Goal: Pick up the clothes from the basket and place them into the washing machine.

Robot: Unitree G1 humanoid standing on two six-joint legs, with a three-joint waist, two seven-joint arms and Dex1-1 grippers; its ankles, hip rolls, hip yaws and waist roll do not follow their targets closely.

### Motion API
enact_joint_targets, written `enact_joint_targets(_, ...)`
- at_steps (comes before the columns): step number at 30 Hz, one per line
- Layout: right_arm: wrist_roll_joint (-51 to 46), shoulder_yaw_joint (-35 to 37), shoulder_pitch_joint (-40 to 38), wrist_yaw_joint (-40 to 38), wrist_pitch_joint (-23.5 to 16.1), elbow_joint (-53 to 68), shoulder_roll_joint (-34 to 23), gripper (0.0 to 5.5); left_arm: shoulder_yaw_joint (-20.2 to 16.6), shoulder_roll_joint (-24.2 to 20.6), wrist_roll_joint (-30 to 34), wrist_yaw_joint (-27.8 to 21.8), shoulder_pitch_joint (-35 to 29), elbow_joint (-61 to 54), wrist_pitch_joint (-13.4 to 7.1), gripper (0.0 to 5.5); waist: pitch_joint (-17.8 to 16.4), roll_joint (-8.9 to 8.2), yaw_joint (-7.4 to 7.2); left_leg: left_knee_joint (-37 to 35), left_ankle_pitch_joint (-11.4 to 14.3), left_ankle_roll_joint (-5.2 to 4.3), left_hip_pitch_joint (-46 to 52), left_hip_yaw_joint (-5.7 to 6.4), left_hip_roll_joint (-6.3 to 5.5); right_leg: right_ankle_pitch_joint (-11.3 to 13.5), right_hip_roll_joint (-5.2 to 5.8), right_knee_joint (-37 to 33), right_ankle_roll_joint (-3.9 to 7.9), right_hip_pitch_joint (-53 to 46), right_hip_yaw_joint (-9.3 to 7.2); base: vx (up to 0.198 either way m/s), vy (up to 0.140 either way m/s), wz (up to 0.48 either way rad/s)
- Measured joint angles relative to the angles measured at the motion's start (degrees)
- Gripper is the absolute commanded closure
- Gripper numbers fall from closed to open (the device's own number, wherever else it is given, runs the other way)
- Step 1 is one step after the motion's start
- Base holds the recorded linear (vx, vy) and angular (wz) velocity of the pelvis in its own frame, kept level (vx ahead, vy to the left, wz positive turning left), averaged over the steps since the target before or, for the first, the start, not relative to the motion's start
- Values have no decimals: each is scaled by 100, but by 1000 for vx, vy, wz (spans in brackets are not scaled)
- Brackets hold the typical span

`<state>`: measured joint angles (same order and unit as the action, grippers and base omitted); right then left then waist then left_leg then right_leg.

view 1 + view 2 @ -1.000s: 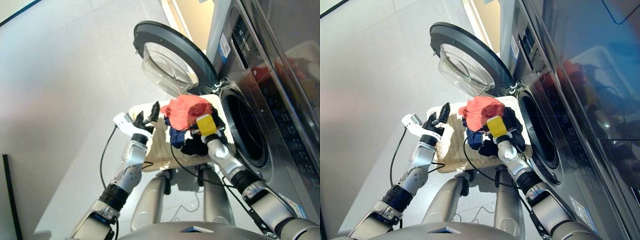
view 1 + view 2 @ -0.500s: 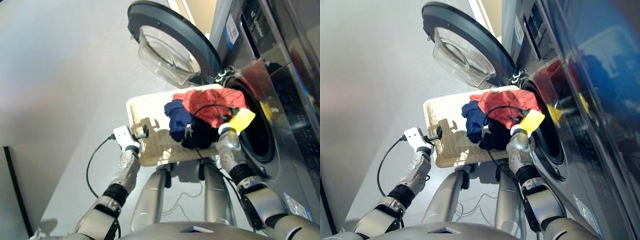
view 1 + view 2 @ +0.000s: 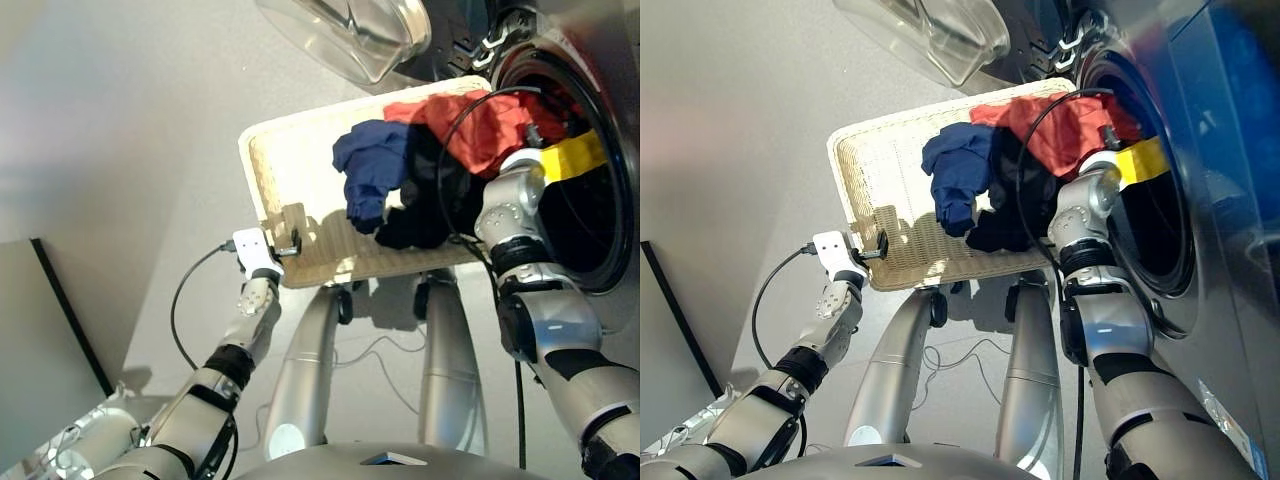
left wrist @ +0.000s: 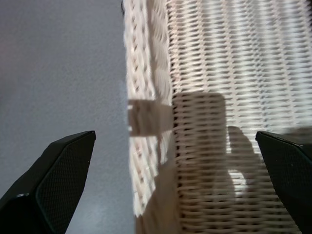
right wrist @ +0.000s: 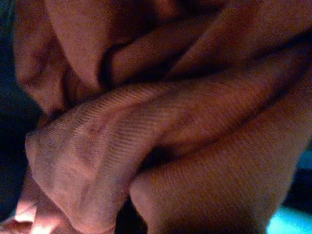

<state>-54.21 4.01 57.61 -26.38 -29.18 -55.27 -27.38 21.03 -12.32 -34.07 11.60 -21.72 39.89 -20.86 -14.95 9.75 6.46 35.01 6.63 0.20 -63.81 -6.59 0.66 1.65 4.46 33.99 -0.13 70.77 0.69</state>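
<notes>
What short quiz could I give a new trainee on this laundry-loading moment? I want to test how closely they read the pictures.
1. True or false: the coral-red garment lies at the drum opening of the washing machine.
2. Which garments still lie in the basket? A) the navy garment and the black garment B) none
3. The left gripper is ___, at the basket's rim.

Key: 1 true; 2 A; 3 open
</notes>
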Motion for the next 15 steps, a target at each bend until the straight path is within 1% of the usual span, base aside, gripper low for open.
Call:
enact_joint_targets(2,242,108,198,-254,-61,-1,-585,550,-48,-30,37,1,24,56,0,0,-7,17,33,46,38,37,-59,-60,-31,20,-8,11,51,81,110,21,26,-81)
enact_joint_targets(3,386,239,287,-457,-262,3,-811,550,-83,-55,47,6,43,100,0,0,-8,17,15,50,45,49,-67,-107,-31,33,-10,-4,74,102,132,0,0,0)
enact_joint_targets(4,616,607,325,-810,-657,110,-791,550,-83,-55,64,13,38,115,1,0,-15,28,17,56,60,72,-69,-139,-37,35,-40,-11,99,111,152,0,0,0)
enact_joint_targets(5,795,753,323,-1121,-784,140,-788,550,-86,-56,81,21,37,117,-4,0,-16,28,23,66,80,96,-74,-144,-57,36,-43,-16,129,113,188,0,0,0)
enact_joint_targets(7,1097,869,318,-1643,-807,145,-815,550,-84,-54,113,64,40,120,-4,0,-17,26,1,85,110,134,-78,-158,-75,31,-27,-21,194,124,262,0,0,0)
enact_joint_targets(9,1227,899,283,-1803,-743,139,-818,550,-85,-56,114,68,33,138,-6,0,-17,26,-43,116,147,171,-76,-208,-90,35,-17,-23,225,123,320,0,0,0)
enact_joint_targets(10,1225,846,252,-1718,-725,114,-817,192,-84,-47,113,69,14,162,-13,0,-17,26,-66,116,159,189,-73,-233,-91,46,-13,-19,233,121,342,0,0,0)
enact_joint_targets(11,1219,746,206,-1565,-696,12,-820,0,-79,-47,112,65,-20,205,-16,0,-17,26,-98,115,165,197,-63,-247,-92,51,-12,-23,240,106,350,0,0,0)
enact_joint_targets(13,1009,495,186,-1114,-554,-272,-783,0,-84,-44,101,63,-96,240,-16,0,-17,25,-199,114,171,207,-43,-256,-96,60,-6,-20,251,89,358,0,0,0)
enact_joint_targets(15,785,81,190,-596,-314,-666,-754,0,-40,-45,99,32,-205,241,-18,0,-18,24,-282,108,173,208,13,-259,-94,61,-8,-16,251,41,359,0,0,0)
